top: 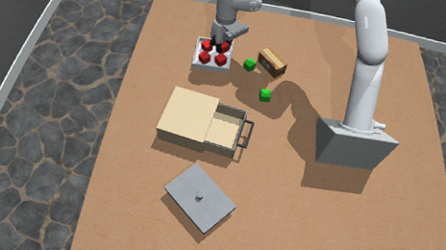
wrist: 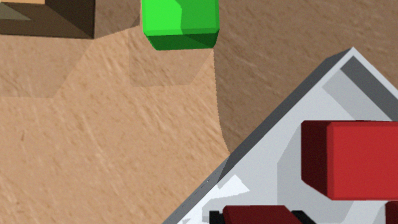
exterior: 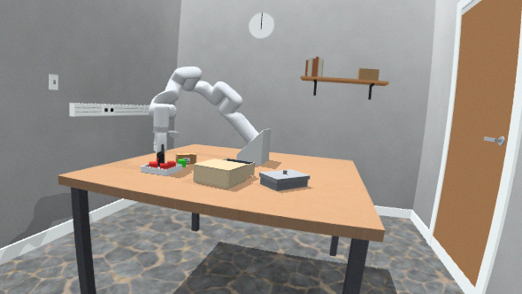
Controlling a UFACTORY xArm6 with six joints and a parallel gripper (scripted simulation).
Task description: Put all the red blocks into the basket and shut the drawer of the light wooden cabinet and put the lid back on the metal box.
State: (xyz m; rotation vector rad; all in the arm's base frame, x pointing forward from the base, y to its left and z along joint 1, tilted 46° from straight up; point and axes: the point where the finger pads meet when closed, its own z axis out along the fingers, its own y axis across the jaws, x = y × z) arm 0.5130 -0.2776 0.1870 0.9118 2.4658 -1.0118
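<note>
A red block (top: 224, 46) (wrist: 257, 215) is held between the fingers of the gripper (top: 219, 47) (exterior: 160, 160) (wrist: 257, 220) at the basket (top: 209, 68) (exterior: 161, 172) (wrist: 280, 122), inside which three other red blocks (top: 204, 57) (wrist: 362, 161) are seen, while the drawer (top: 223, 131) is left open.

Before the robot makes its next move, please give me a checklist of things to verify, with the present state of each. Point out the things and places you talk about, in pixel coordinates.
1. Tool (top: 220, 47) (exterior: 160, 158) is shut on a red block (top: 224, 46) (wrist: 257, 215): ok.
2. That block is low, inside the walls of the basket (top: 210, 67) (exterior: 161, 172) (wrist: 280, 107): ok.
3. Green blocks (top: 249, 64) (top: 265, 95) are outside the basket: ok.
4. Drawer (top: 220, 150) of the light wooden cabinet (top: 189, 113) (exterior: 217, 174) is fully shut: not ok, it stands open.
5. Lid (top: 210, 205) (exterior: 284, 175) is all the way down on the metal box (exterior: 285, 182): cannot tell.
</note>
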